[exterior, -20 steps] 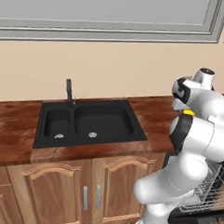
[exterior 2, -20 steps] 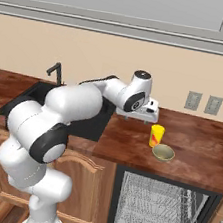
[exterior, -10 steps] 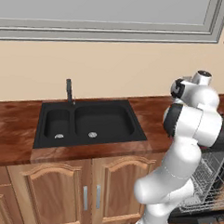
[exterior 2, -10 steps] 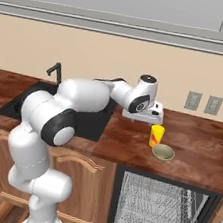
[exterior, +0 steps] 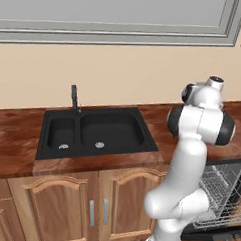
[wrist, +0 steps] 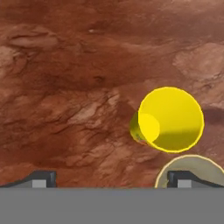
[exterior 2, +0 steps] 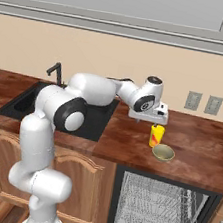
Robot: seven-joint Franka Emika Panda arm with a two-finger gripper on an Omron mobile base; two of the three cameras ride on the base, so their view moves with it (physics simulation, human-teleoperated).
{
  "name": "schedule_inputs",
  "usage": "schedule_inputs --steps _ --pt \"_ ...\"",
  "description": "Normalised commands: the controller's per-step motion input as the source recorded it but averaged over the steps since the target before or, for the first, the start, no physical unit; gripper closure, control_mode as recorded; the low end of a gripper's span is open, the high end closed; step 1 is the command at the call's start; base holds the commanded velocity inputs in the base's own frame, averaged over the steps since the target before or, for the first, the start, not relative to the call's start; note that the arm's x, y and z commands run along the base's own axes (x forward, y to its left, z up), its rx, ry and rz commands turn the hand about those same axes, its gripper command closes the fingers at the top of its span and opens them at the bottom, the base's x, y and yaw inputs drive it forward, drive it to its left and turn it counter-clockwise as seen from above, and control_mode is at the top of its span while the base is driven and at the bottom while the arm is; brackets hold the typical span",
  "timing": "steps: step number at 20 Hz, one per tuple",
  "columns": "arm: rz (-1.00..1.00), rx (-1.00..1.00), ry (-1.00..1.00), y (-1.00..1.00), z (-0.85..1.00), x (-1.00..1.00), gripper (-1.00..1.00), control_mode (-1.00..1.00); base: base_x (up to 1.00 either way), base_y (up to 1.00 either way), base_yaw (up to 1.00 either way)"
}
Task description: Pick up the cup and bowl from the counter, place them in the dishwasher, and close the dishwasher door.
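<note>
On the counter [exterior 2: 199, 147], right of the sink [exterior 2: 63, 109] and above the open dishwasher [exterior 2: 157, 206], the cup [exterior 2: 156, 135] stands upright, mouth up, just behind the bowl [exterior 2: 163, 152], with the claw [wrist: 111, 177] spread open and empty above them.

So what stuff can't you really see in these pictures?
- Bowl: hand view cuts it off at the bottom; a fingertip covers part.
- Cup: right base view, its top sits under the gripper, so how the fingers stand is unclear there.
- Dishwasher: right base view, the rack runs off the bottom edge; the door can't be made out.
- Left base view: the arm blocks the counter behind it.
</note>
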Motion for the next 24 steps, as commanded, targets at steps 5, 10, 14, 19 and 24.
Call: schedule_inputs --steps 5,10,14,19,24 --pt "0.0 0.03 0.03 -0.22 -0.16 0.37 -1.0 -1.0 0.0 0.0 0.0" --pt "0.0 0.03 0.02 -0.21 -0.18 0.31 -1.0 -1.0 0.0 0.0 0.0" --pt "0.0 0.02 0.03 -0.19 -0.22 0.32 -1.0 -1.0 0.0 0.0 0.0" --pt "0.0 0.03 0.02 -0.03 -0.4 0.2 -1.0 -1.0 0.0 0.0 0.0" --pt "0.0 0.0 0.0 0.01 -0.55 0.05 1.0 -1.0 0.0 0.0 0.0"
